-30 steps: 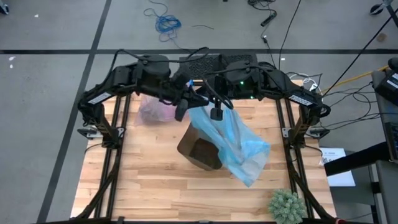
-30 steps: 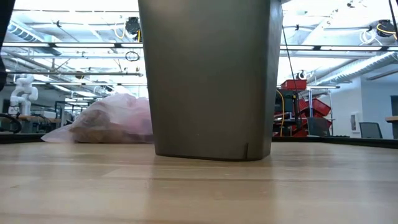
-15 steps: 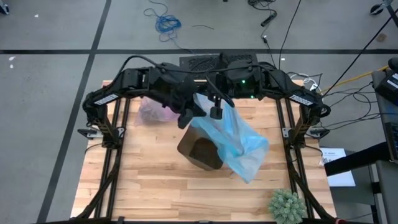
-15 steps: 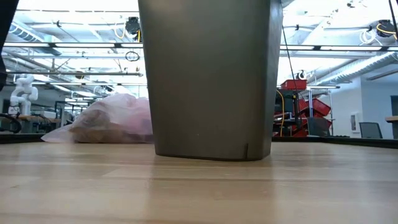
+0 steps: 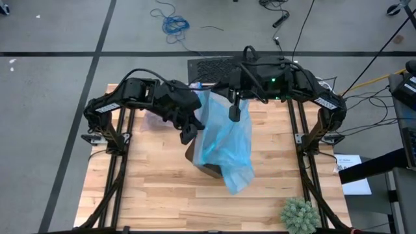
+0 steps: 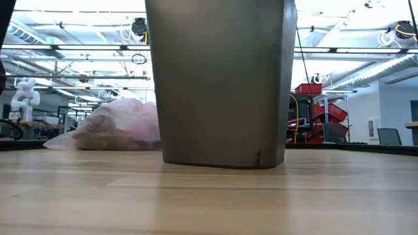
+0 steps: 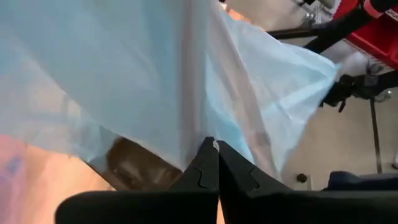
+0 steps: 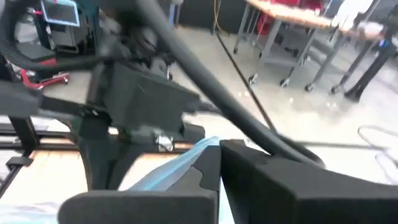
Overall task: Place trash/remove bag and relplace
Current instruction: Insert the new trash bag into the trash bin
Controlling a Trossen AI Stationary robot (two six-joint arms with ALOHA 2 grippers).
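Note:
A light blue plastic bag [image 5: 224, 140] hangs spread between my two grippers over the brown bin [image 5: 209, 170], which stands upright mid-table [image 6: 222, 81]. My left gripper [image 5: 188, 134] is shut on the blue bag's left side, and my right gripper [image 5: 234, 114] is shut on its top right. The lavender-pink bag [image 6: 121, 124] lies on the table at the back left. Brown trash [image 6: 104, 138] shows through its plastic. My left gripper pinches the blue bag's plastic [image 7: 208, 134] between its two shut fingers, which slant down from the far left. The film fans out taut from the fingertips. My right gripper pinches the blue bag's upper edge [image 8: 196, 155] between its fingertips, coming from the right side. The bag hangs below the fingers, over the bin.
A green spiky plant [image 5: 299, 214] stands at the near right corner. The arms' black frames [image 5: 110, 140] run along both table sides. Bare wood lies in front of the bin [image 5: 169, 201].
My left gripper has sunk and come toward the near edge, tipping further down. My right gripper has risen a little. The blue bag, earlier draped off to the right of the bin, has swung left and now hangs spread out above the bin.

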